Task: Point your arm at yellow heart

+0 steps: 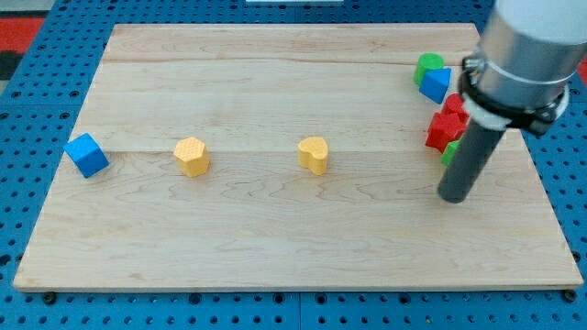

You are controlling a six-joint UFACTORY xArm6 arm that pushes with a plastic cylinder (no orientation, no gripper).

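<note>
The yellow heart (314, 154) lies near the middle of the wooden board (275, 238). My tip (453, 197) rests on the board at the view's right, well to the right of the heart and slightly lower. The dark rod rises from it to the arm's grey body at the upper right. A yellow hexagonal block (192, 156) lies left of the heart. A blue cube (86, 154) sits near the board's left edge.
A cluster sits at the right just above my tip: a green block (426, 65), a blue block (437, 84), red blocks (447, 126), and a green block (448, 154) partly hidden behind the rod. Blue pegboard surrounds the board.
</note>
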